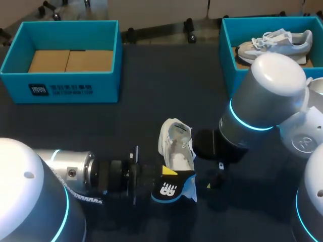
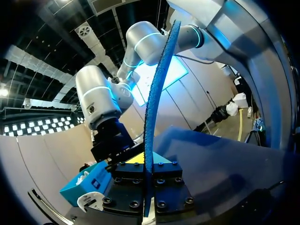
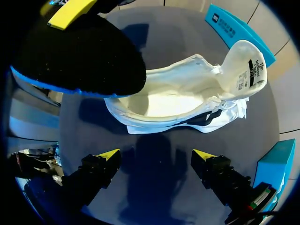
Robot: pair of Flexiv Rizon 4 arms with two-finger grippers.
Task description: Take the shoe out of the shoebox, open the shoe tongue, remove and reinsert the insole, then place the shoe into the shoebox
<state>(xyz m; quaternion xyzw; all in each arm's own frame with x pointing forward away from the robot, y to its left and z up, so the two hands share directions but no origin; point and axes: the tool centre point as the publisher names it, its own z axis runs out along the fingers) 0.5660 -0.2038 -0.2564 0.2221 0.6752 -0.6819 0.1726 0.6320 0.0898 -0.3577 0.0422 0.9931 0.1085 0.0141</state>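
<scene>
Fingers of your left gripper (image 2: 147,164) are pinching the insole (image 1: 175,188) from both sides. They are holding it on edge, so in the left wrist view it is rising from between them as a thin blue-rimmed strip. The insole is showing a black face, and it is hanging over the heel end of the white shoe (image 1: 176,143). You cannot tell whether it is touching the shoe.

The shoe is standing on its sole in the middle of the dark desk (image 1: 151,101), with its opening facing up and its toe pointing away from you. Its tongue (image 3: 246,65) is lying folded back toward the toe, with the printed label on its underside showing. The pale inside of the shoe is lying open to view.

Your right gripper (image 3: 156,157) is hovering just beside the shoe, on its right flank, with its fingers spread wide and gripping nothing. Only desk is showing between the two yellow tips, and the shoe is lying ahead of them, apart from both.

Beyond the shoe's toe and well off to its left, a teal shoebox (image 1: 60,85) is sitting with brown cardboard (image 1: 70,60) in it. Beyond the toe and well off to the shoe's right, a second teal shoebox (image 1: 227,45) is holding a grey shoe (image 1: 275,43). Your right arm is hiding part of that box.
</scene>
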